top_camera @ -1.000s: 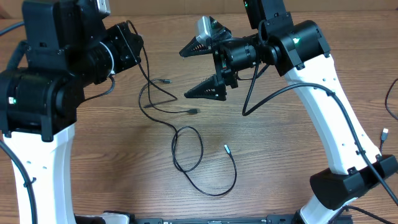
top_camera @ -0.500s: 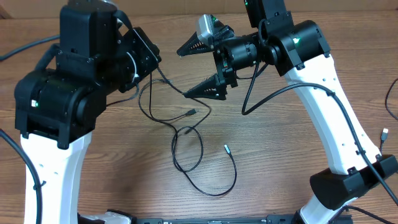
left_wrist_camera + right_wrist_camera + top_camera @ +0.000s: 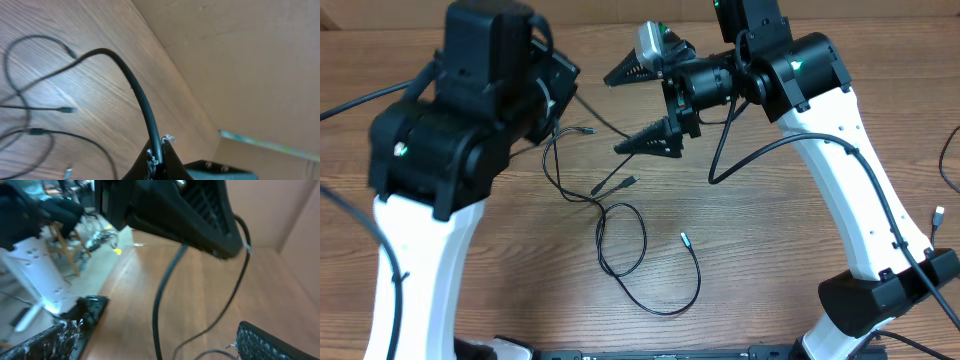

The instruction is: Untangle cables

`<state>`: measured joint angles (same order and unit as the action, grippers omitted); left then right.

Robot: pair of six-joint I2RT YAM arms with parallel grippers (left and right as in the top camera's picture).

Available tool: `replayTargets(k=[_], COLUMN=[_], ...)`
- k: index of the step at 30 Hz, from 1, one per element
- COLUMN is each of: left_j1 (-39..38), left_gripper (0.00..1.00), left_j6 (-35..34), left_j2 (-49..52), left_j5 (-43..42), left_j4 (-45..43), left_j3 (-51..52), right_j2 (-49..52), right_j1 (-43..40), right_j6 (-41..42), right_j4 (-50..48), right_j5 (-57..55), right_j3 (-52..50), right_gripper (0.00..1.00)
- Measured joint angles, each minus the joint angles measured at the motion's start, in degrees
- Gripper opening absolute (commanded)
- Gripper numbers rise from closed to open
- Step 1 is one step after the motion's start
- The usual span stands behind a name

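Observation:
Several thin black cables (image 3: 620,240) lie looped on the wooden table, with plugs (image 3: 630,181) and a silvery tip (image 3: 685,238). In the left wrist view my left gripper (image 3: 157,154) is shut on one black cable (image 3: 134,82), which arcs up and then down to the table. In the overhead view the left arm (image 3: 490,100) hides its own fingers. My right gripper (image 3: 632,110) is open and held sideways above the table. The held cable (image 3: 161,300) runs between its spread fingers (image 3: 152,335) without being touched.
Thicker robot wiring (image 3: 760,150) hangs from the right arm. Another cord and a plug (image 3: 939,213) lie at the right edge of the table. A cardboard wall (image 3: 240,60) stands behind the table. The left arm's body fills the top of the right wrist view (image 3: 175,210).
My left arm has swung right and back toward the right gripper, taking its cable with it. The plugs on the table have shifted slightly. The right gripper has stayed open and hardly moved.

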<state>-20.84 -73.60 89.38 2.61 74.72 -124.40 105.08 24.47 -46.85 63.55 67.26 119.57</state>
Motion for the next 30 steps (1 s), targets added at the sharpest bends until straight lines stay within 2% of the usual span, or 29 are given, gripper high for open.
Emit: replayTargets(k=[7, 13, 22, 23, 24, 30], left_j1=[-2.43, -4.70, -4.85, -4.85, -4.85, -4.87], left_gripper=[0.04, 0.04, 0.04, 0.04, 0.04, 0.04], left_j6=[-3.21, -3.61, -2.49, -2.49, -2.47, -0.02], left_j2=[4.44, 4.70, 4.70, 4.70, 4.70, 4.70], left_j5=[-3.80, -5.88, -6.14, -6.36, -6.62, -7.08], left_j4=[-6.62, -9.90, -10.03, -10.05, -10.05, -10.25], left_j3=[0.00, -0.07, -0.07, -0.07, -0.07, -0.04], right_j2=[0.04, 1.05, 3.32, 3.32, 3.32, 3.30], right_j1=[-0.02, 0.00, 0.00, 0.00, -0.02, 0.46], right_j6=[8.02, 11.80, 14.73, 14.86, 14.67, 16.72], right_j4=[-9.57, -10.82, -11.98, -11.93, -11.96, -11.54], right_j5=[-10.38, -14.40, -15.21, -15.21, -15.26, -16.52], right_j3=[0.00, 0.00, 0.00, 0.00, 0.00, 0.00], right_gripper=[1.00, 1.00, 1.00, 0.68, 0.04, 0.04])
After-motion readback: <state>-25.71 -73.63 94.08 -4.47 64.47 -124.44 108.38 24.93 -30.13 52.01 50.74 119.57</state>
